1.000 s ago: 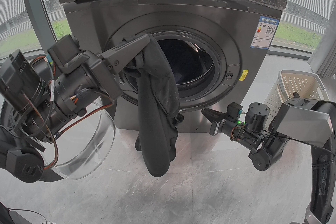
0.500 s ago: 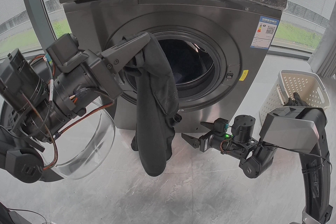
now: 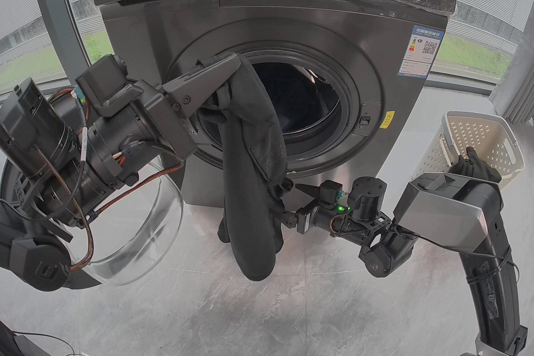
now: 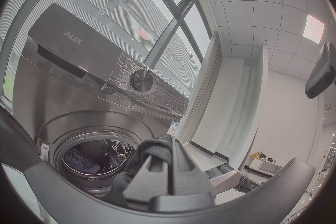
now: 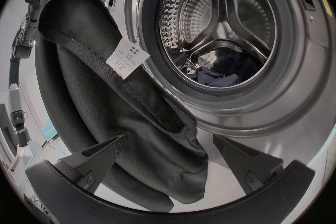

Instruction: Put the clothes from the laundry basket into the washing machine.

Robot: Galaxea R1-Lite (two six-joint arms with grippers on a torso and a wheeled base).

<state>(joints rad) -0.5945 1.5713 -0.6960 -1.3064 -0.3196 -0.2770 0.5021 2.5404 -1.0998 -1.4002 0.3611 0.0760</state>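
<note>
Hanging straight down from the clamped left gripper (image 3: 232, 65) before the washing machine (image 3: 356, 34), the black garment (image 3: 250, 190) is dangling, seemingly inside the wide-open right gripper (image 3: 287, 202).

Our left arm (image 3: 83, 151) is built of matt black and dark grey cylinders, with an orange-brown braided cable (image 3: 139, 186) running along it and a small teal connector (image 3: 78, 93) near the wrist. Our left end effector (image 3: 233, 62) has long, dark grey, wedge-shaped fingers (image 3: 194, 87) with small screws near the base. Our right arm (image 3: 489, 273) is black, with an angular silver-grey cover (image 3: 439, 212) on one segment and a lit green light (image 3: 339, 208) by the wrist. Our right end effector (image 5: 169, 135) carries two dark triangular fingers (image 5: 101, 154), one ribbed on its inner face, with round screws at the base.
</note>
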